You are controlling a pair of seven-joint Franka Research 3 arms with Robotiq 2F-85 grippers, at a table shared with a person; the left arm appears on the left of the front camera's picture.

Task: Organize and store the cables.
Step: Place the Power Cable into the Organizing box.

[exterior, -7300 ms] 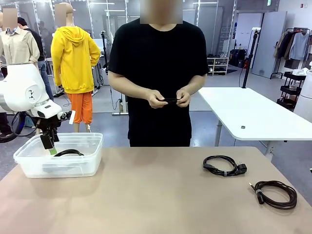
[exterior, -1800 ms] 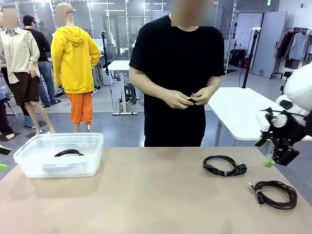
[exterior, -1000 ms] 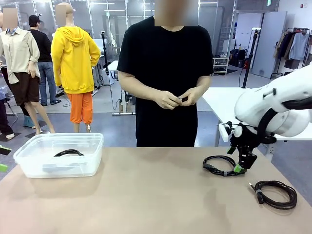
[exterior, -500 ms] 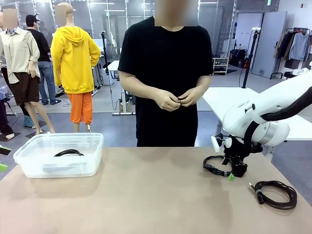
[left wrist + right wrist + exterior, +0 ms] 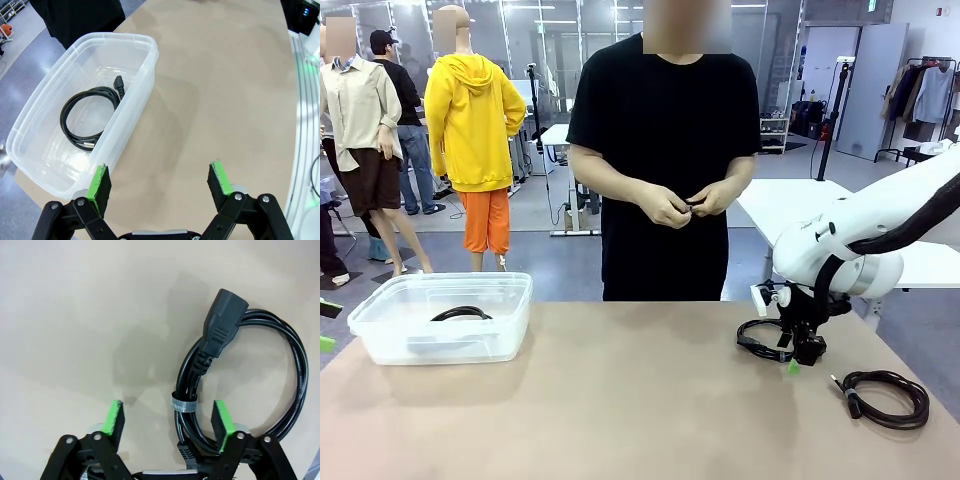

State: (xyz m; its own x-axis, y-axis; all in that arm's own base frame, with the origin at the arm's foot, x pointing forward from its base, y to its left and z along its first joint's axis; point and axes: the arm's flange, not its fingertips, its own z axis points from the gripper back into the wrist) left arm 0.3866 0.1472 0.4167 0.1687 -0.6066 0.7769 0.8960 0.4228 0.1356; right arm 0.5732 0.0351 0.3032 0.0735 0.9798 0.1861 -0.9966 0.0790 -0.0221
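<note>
Three coiled cables [image 5: 460,314] [image 5: 756,348] [image 5: 885,398], one clear bin [image 5: 420,345].

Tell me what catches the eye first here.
The right claw hangs open over a coiled black cable at the right of the table, fingers either side of its strapped edge. At the left, a clear tub already holds another coil, and a third coil lies near the right edge.

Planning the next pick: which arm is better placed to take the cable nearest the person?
Right. The right gripper, open, straddles one side of that cable; the left gripper hovers open near the bin, at the table's other end.
</note>
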